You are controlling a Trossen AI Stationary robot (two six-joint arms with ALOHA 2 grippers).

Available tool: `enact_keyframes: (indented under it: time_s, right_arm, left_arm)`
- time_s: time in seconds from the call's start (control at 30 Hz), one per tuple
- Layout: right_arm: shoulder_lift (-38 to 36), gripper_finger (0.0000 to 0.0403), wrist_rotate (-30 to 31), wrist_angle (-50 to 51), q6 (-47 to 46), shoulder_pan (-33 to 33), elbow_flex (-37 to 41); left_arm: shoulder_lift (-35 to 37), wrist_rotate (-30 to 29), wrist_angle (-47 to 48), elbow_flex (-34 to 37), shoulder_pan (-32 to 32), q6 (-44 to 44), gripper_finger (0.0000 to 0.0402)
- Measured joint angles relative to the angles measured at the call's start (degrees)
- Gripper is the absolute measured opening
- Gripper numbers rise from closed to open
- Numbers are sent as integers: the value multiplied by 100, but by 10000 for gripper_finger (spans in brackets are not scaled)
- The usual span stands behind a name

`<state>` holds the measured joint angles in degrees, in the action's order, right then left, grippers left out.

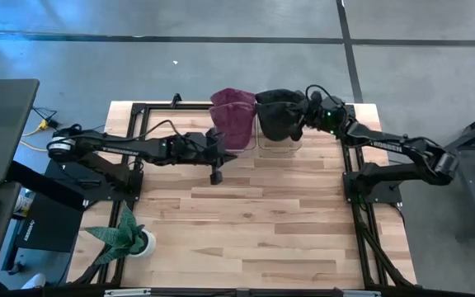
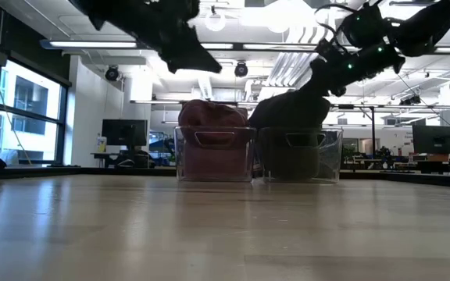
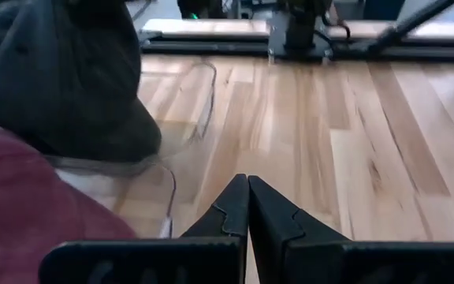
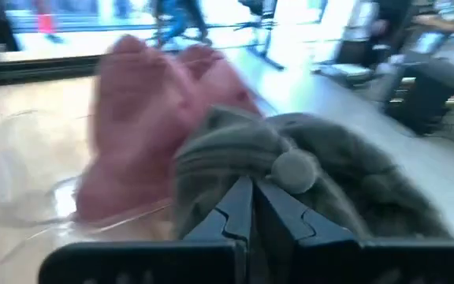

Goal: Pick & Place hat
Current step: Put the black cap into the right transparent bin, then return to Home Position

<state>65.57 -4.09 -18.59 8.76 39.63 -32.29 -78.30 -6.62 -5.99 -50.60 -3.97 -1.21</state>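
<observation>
Far edge of the surface (image 1: 254, 223): two clear bins side by side. The left bin (image 2: 213, 154) held a maroon hat (image 1: 233, 118); the right bin (image 2: 299, 154) held the dark hat (image 1: 280, 114), on whose top my right hand (image 1: 310, 108) was closed. Letting go and backing away remained, I judged. My left hand (image 1: 216, 176), shut and empty, hovered just near of the left bin.

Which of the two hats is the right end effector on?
The dark grey hat, in the clear bin nearer the right arm; the maroon hat sits in the neighbouring bin, untouched.
</observation>
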Motion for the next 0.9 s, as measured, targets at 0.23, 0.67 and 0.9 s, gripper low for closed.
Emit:
enact_keyframes:
  time_s: [0.23, 0.67, 0.9]
  right_arm:
    - [-484, 4, -1004, 398, -400, -528, 0]
    - [-2753, 3, -500, 796, -2008, -3596, 1273]
    - [-4070, 4, -71, 647, -2141, -4533, 2079]
  left_arm:
    - [938, -174, 1002, 17, 156, -141, 1]
    - [3735, -1052, 898, 1711, 1124, 88, 1]
    - [4672, -1108, 530, 2712, 1187, 308, 1]
